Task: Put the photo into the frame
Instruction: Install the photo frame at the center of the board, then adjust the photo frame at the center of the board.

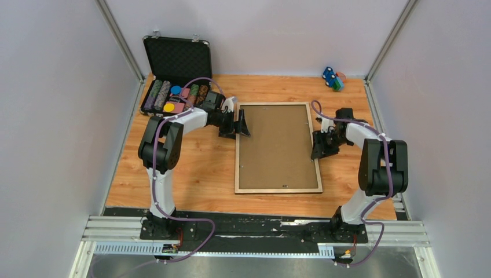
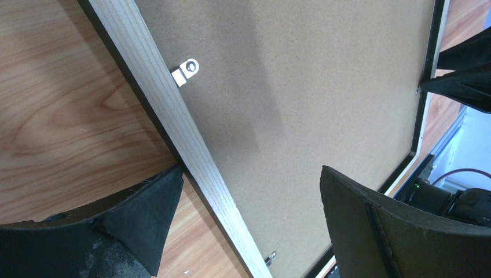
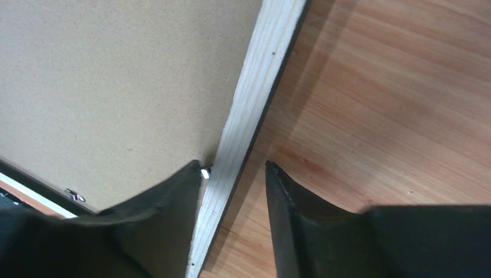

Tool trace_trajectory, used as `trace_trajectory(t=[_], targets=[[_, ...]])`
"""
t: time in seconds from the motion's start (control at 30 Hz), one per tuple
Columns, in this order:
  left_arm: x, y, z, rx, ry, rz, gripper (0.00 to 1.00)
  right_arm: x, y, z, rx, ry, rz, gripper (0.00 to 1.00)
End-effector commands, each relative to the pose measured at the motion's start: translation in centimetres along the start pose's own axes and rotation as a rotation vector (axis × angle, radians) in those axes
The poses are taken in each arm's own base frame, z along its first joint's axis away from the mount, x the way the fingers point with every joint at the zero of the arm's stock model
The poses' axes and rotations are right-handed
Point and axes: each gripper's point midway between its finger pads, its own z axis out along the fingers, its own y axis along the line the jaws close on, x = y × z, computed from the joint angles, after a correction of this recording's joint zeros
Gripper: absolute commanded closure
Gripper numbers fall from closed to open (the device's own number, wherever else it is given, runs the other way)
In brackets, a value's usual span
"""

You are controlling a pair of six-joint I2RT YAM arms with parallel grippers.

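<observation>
Lying face-down on the worktop (image 1: 191, 168), backing board (image 1: 278, 145) fitted, the frame (image 1: 278, 190) is awaiting opening: left pincer (image 2: 252, 171) gaping across one rail, right pincer (image 3: 233, 165) straddling the other, not clamping, likely needing to lift a tab (image 3: 205, 172) next; photo unseen.

The frame (image 1: 278, 189) lies flat, back up, filling the middle of the table (image 1: 191, 174); bare wood runs down both its long sides and along its near edge, and that's where there's room to pass. The left gripper (image 1: 242, 124) stands spread wide across the frame's left rim. The right gripper (image 1: 319, 145) straddles the right rim, with a gap of table showing at its outer finger. An open chip case (image 1: 176, 61) blocks the far left corner, toy cars (image 1: 332, 79) sit at the far right, and walls close in both sides
</observation>
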Motion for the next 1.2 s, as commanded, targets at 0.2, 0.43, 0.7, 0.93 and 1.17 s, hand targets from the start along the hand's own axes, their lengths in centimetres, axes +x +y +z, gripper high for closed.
trace_trajectory(t=[0.2,0.43,0.7,0.93,1.17], targets=[[5.7,5.0,1.6,-0.139,0.170,-0.094,0.00,-4.6,-2.3,-0.6,0.055,-0.079,0.142,0.41],[5.5,5.1,1.4,-0.137,0.164,-0.098,0.00,-6.1,-2.8,0.2,0.034,-0.084,0.191,0.49],[5.4,5.3,1.4,-0.140,0.162,-0.101,0.00,-7.0,-3.0,1.1,0.004,-0.080,0.202,0.54],[5.0,5.6,1.0,-0.149,0.151,-0.100,0.00,-8.5,-3.2,1.9,-0.040,-0.086,0.163,0.82],[2.1,6.1,-1.8,-0.182,0.085,-0.028,0.00,-9.5,-4.2,2.3,-0.051,-0.064,-0.028,1.00]])
